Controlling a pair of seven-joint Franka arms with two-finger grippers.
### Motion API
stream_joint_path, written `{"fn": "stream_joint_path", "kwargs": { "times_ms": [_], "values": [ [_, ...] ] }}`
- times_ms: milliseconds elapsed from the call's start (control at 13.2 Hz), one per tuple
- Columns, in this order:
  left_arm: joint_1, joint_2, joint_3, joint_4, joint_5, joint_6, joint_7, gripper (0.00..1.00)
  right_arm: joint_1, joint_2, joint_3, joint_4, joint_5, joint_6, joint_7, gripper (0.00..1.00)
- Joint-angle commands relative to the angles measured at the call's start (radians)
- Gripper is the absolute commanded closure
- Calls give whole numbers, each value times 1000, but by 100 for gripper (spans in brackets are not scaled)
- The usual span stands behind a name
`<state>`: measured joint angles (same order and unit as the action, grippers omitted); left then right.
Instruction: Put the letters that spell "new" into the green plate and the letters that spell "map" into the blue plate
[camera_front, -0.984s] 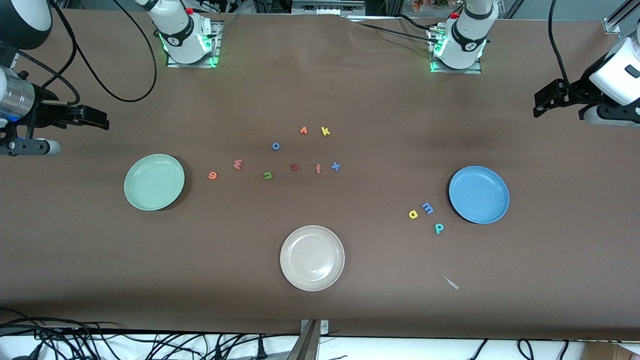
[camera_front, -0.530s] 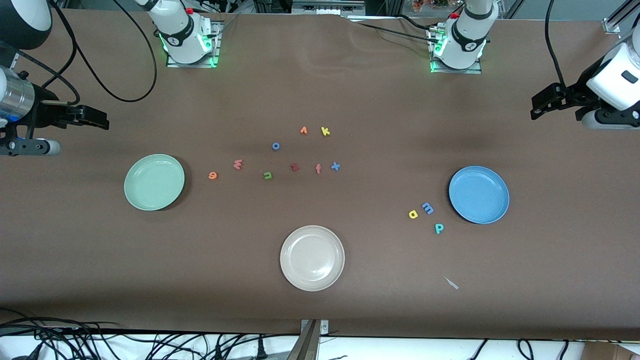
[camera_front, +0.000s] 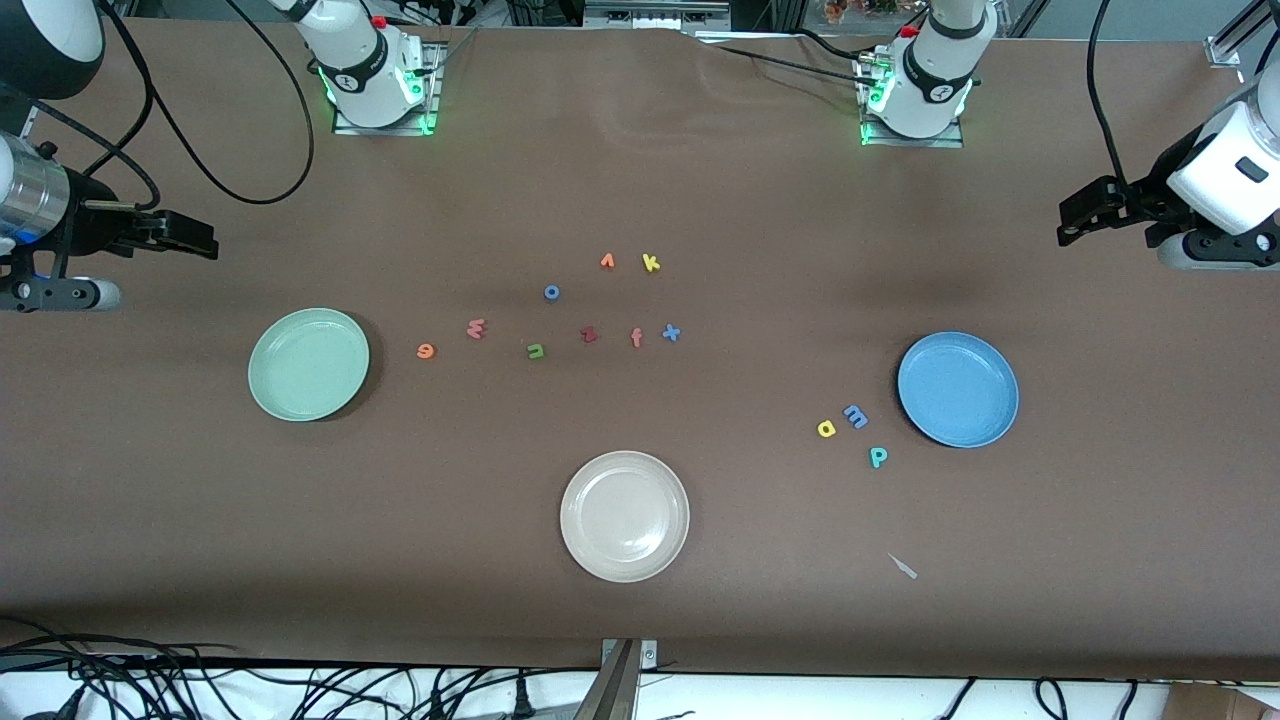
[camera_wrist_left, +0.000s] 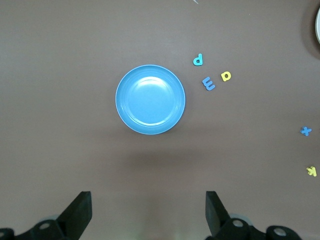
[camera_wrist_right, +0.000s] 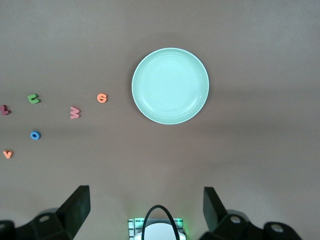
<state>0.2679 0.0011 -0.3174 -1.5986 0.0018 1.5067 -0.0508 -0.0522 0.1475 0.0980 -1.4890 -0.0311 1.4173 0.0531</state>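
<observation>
- Beside the round mid-blue plate (camera_front: 958, 389), toward the table's middle, lie the blue foam m (camera_front: 855, 416), yellow a (camera_front: 826, 429) and teal p (camera_front: 878, 457); left gripper (camera_front: 1085, 210), jaws spread and empty, is the closer one.
- Near the pale green plate (camera_front: 308, 363): orange e (camera_front: 426, 350), pinkish w (camera_front: 476, 328), green n (camera_front: 536, 350); right gripper (camera_front: 190, 235) waits, spread, empty.

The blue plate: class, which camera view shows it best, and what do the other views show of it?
The left wrist view: the blue plate sits near the middle, seen from straight above, whole rim visible. The front view shows it whole but smaller, toward the left arm's end of the table. The right wrist view does not show it.
</observation>
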Motion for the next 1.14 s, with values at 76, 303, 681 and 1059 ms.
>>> {"fn": "stream_joint_path", "kwargs": {
  "times_ms": [76,303,681,1059],
  "values": [
    [-108,10,62,28,64,7,-12,0,2,6,-4,15,17,-12,-7,0],
    [-317,7,270,26,93,6,-17,0,2,7,-4,15,17,-12,-10,0],
    [-319,10,268,-41,101,58,-7,0,6,21,-3,15,20,-14,7,0],
    [-331,36,255,-265,80,419,-7,0,12,20,3,-22,71,12,25,0]
  ]
}}
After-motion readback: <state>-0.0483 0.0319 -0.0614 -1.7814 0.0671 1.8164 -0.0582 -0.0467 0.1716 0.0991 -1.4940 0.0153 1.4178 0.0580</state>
